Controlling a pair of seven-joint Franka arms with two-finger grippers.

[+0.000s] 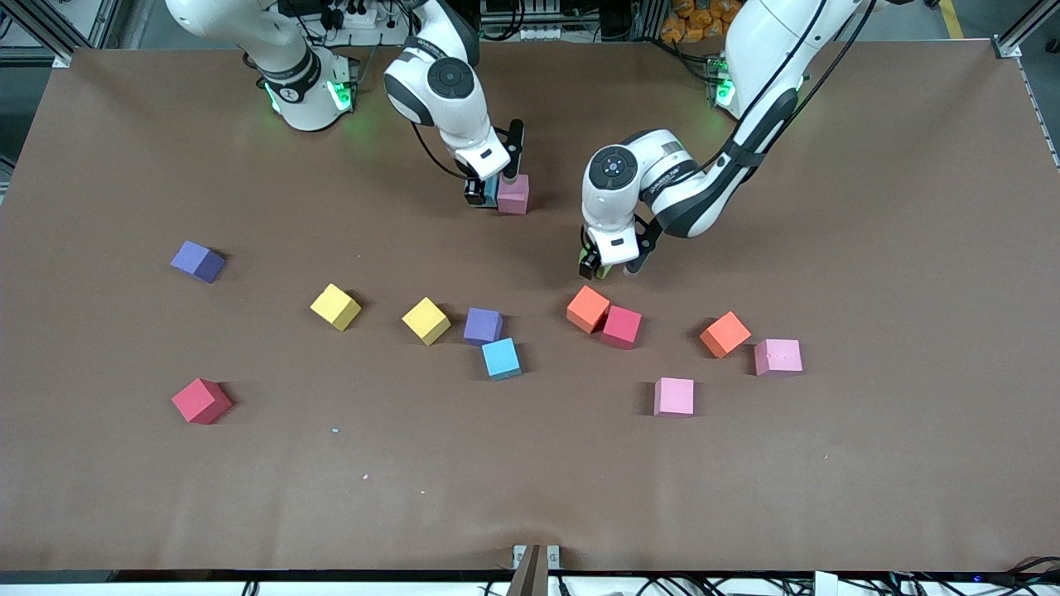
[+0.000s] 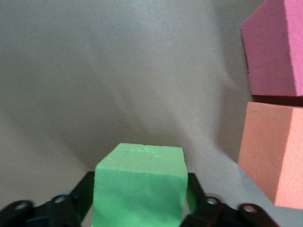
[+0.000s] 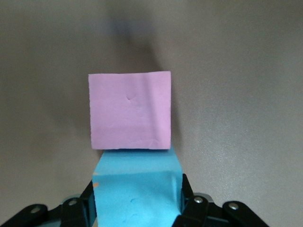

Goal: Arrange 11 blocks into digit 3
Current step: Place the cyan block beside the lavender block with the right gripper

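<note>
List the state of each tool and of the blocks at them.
Left tool: closing on the green block, beside the orange block.
Right tool: shut on the light blue block, which touches the pink block.
Pink block: resting on the table.

Brown matte table point(image 1: 869, 497) under even light, aluminium framing point(image 1: 50, 29) and cables point(image 1: 530, 25) along its edge.

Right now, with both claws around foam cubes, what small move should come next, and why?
Probably the right claw sets its light blue foam cube down flush against the pink foam cube, since they already touch. The left claw surrounds a green foam cube.
</note>
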